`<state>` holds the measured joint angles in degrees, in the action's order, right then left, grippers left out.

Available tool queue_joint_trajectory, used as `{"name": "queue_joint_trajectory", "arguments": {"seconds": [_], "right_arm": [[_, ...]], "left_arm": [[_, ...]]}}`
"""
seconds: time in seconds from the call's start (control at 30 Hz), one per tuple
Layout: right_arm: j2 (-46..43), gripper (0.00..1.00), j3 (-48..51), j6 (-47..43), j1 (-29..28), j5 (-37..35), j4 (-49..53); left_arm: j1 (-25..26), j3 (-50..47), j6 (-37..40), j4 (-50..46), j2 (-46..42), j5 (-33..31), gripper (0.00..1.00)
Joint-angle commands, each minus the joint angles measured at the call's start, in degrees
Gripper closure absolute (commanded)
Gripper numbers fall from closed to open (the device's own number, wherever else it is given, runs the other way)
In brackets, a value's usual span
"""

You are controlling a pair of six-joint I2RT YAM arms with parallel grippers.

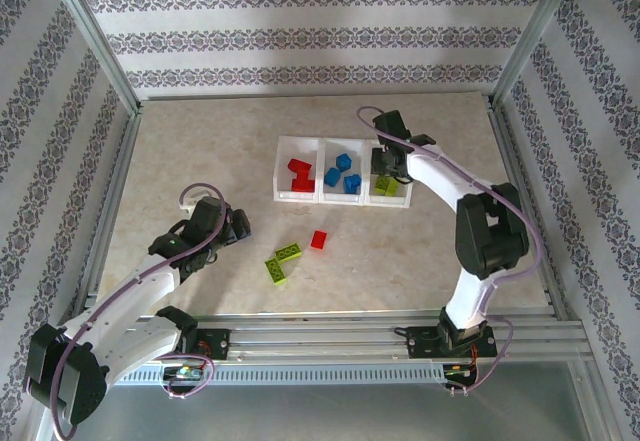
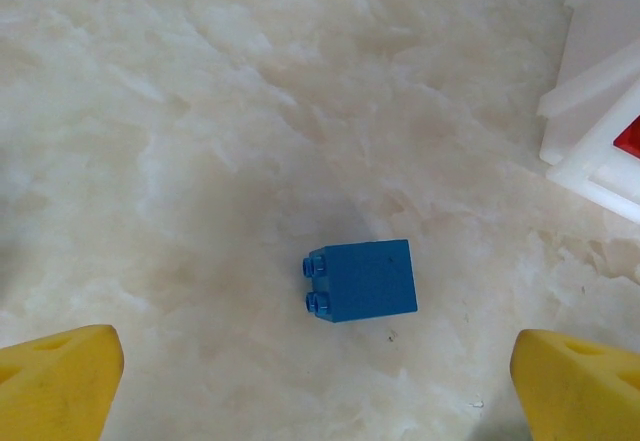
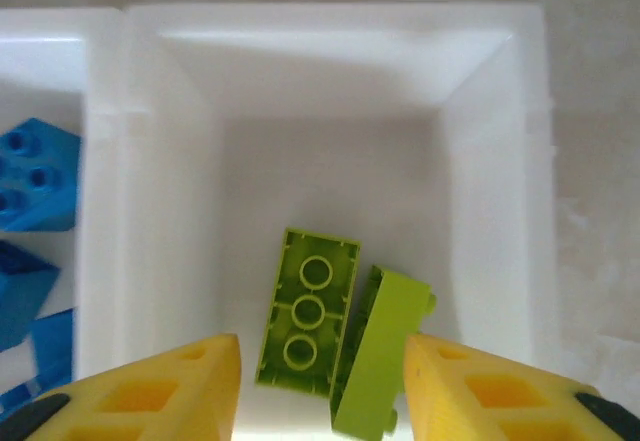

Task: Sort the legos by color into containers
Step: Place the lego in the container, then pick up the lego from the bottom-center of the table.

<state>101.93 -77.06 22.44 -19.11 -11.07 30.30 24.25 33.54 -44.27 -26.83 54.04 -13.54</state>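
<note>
Green bricks [image 3: 305, 311] seen in tray [image 3: 330, 31] | right gripper [image 3: 320, 361] held parted above, nothing gripped | left gripper [image 2: 315, 346] spread wide over blue brick [image 2: 362, 281]

The right hand [image 3: 318, 353] hangs over the tray's right-end compartment [image 3: 480, 111], its yellow fingers [image 3: 170, 391] parted. Two lime bricks lie touching on the compartment floor: one [image 3: 307, 311] flat with three round rings facing up, the other [image 3: 378, 361] tipped on edge just right of it. In the compartment to the left sit blue bricks [image 3: 35, 176] — and pale table [image 3: 590, 161] shows beyond the right wall.
</note>
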Motion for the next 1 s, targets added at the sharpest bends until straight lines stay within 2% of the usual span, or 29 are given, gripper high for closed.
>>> {"name": "queue_joint_trajectory", "arguments": {"seconds": [0.0, 0.17, 0.33, 0.63, 0.77, 0.97], "right_arm": [[-5.6, 0.47, 2.3, 1.0, -1.7, -0.9, 1.2], [-11.0, 0.29, 6.9, 3.7, -5.6, -1.3, 1.6], [-14.5, 0.02, 10.1, 6.2, -12.4, -3.1, 2.1], [-14.4, 0.02, 10.9, 18.2, -28.7, -2.9, 6.7], [-13.0, 0.02, 10.5, 23.2, -33.9, -0.6, 6.7], [-9.4, 0.02, 8.2, 26.0, -39.8, 1.7, 7.1]], "left_arm": [[-0.8, 0.0, -1.2, -1.4, -0.2, 0.4, 0.0], [-1.0, -0.8, -2.0, -0.3, 0.2, 0.8, 0.0], [-1.3, -1.4, -2.6, 0.6, 0.8, 1.4, 0.0], [-2.1, -3.1, -4.8, 0.1, 0.1, 0.3, 0.0], [-2.6, -4.1, -5.1, 0.6, -0.7, 0.3, 0.0], [-3.5, -4.3, -4.9, 1.3, -0.4, 0.5, 0.0]]}}
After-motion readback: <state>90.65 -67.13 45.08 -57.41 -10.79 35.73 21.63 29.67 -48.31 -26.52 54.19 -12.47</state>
